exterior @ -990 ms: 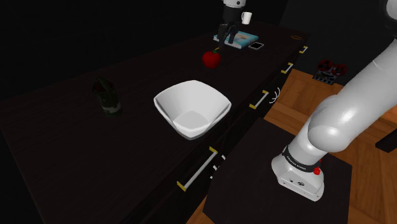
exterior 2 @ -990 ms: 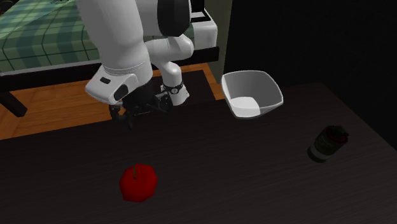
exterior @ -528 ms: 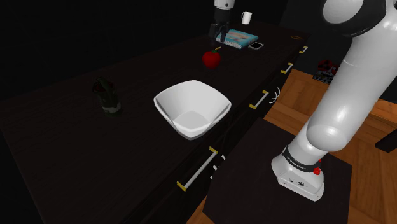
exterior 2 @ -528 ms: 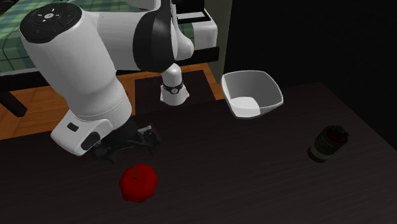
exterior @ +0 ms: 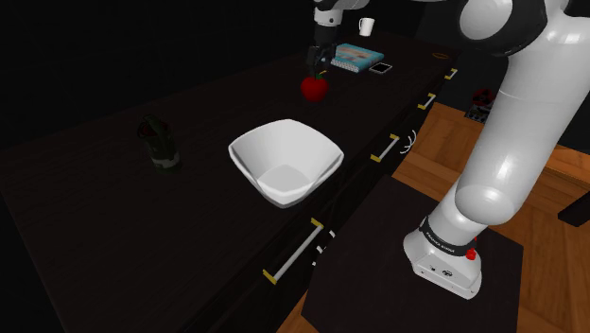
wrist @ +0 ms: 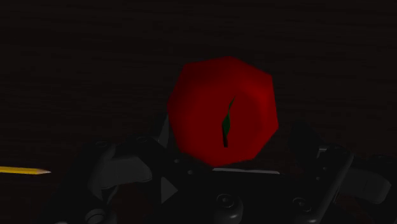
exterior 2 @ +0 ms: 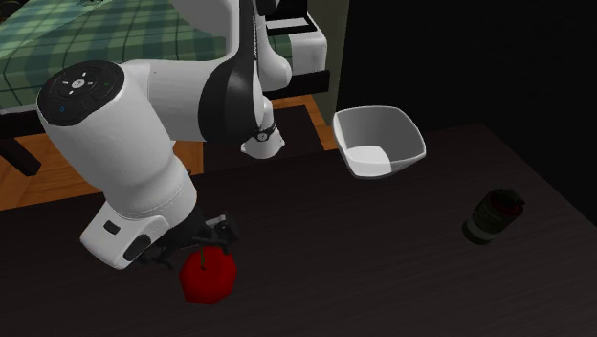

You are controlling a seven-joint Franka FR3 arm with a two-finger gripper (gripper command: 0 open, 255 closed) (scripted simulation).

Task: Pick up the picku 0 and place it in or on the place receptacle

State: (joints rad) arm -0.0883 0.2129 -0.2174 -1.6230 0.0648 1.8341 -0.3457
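Your tool [exterior 2: 198, 245] hangs just over the red apple [exterior 2: 209, 278], lower left of the second exterior view, jaws spread wide around it; white bowl [exterior 2: 356, 144] sits upper right

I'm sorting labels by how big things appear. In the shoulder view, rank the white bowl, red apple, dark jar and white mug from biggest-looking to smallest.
1. white bowl
2. dark jar
3. red apple
4. white mug
The apple and mug sit farther from the camera, so their true sizes stay unsure.
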